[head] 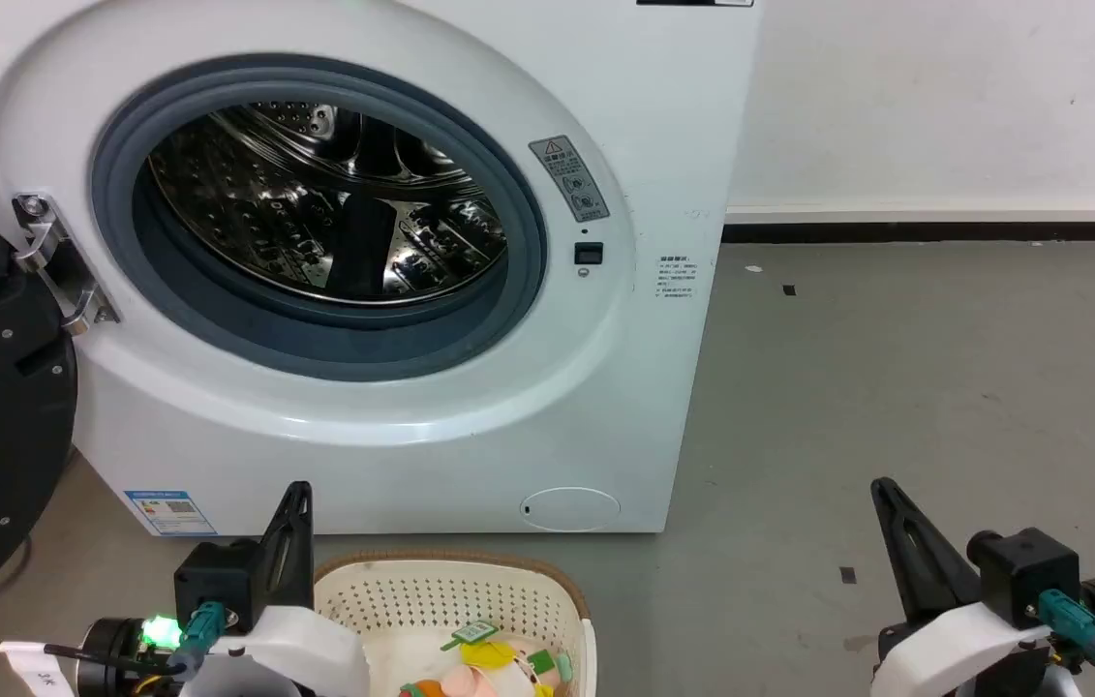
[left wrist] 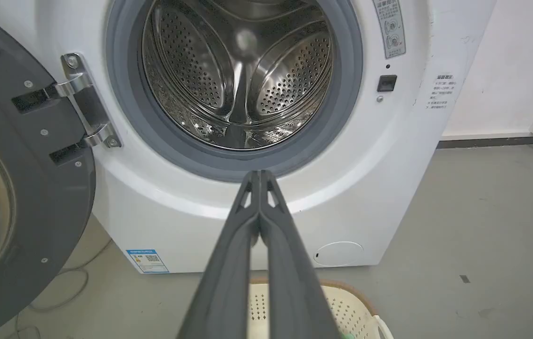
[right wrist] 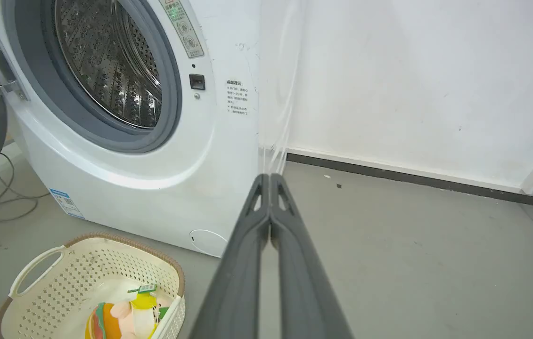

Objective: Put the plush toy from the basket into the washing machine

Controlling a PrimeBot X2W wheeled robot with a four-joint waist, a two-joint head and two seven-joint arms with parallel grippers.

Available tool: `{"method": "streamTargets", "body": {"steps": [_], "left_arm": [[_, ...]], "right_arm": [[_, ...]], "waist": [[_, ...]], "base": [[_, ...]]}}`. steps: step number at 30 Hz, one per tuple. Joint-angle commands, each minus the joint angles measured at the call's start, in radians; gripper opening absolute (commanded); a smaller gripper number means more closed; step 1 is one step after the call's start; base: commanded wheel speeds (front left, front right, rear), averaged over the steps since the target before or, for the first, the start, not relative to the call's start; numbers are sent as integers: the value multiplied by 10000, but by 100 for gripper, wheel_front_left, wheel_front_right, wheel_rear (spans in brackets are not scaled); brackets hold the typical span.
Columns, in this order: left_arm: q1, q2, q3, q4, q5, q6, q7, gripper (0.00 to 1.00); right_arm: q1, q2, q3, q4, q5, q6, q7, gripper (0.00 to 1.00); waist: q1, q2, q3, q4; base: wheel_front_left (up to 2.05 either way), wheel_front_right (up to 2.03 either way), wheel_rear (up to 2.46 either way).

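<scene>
While the plush toy (right wrist: 125, 318) lay in the basket (right wrist: 82, 263) on the floor just in front of the washing machine (head: 411, 455), the left gripper (left wrist: 259, 173) and right gripper (right wrist: 269, 176) each had fingers pressed together, holding nothing. The pick would likely go best with fingers parted wide, descending inside the rim and closing on the toy's soft body, not its tags.
</scene>
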Motion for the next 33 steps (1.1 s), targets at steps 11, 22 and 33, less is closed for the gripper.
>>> {"method": "streamTargets", "body": {"steps": [11,22,33], "left_arm": [[0,0,0,0,0,0,-1,100],[36,0,-89,63,-88,30,-155,100],[-71,8,-271,495,-185,-46,-384,100]], "right_arm": [[0,0,0,0,1,0,-1,100],[5,0,0,19,99,0,-153,100],[-67,0,-24,27,231,1,-382,100]], "waist": [[0,0,0,0],[0,0,29,-10],[0,0,266,-48]], "base": [[0,0,0],[0,0,0],[0,0,0]]}}
